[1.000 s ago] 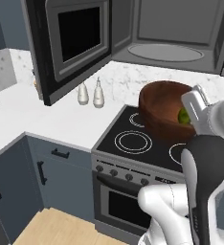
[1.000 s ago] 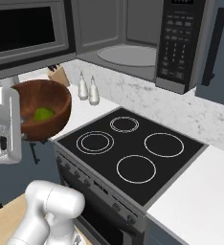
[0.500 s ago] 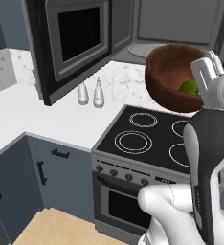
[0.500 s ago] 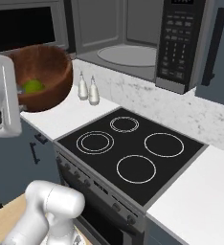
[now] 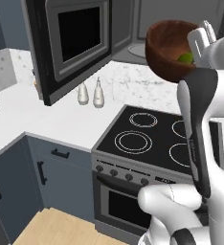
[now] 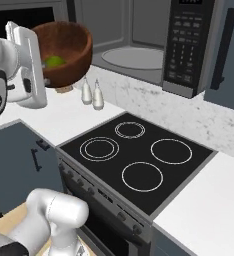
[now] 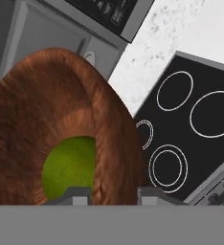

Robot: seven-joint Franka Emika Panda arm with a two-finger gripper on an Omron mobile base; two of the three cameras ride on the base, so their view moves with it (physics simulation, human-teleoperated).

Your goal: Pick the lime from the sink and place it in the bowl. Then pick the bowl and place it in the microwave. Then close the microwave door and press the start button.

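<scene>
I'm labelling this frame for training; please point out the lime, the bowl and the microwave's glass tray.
lime [image 7: 68, 165], hand view, its exposed green top.
bowl [image 6: 71, 47], right base view, inner wall.
glass tray [image 6: 134, 56], right base view, its flat middle.

A dark brown wooden bowl [image 5: 169, 45] hangs tilted in mid-air above the stovetop, the yellow-green lime [image 7: 68, 167] resting low inside it. Beyond, the grey microwave [image 6: 139, 47] stands with its door [image 5: 73, 43] swung wide (glass tray visible).
</scene>
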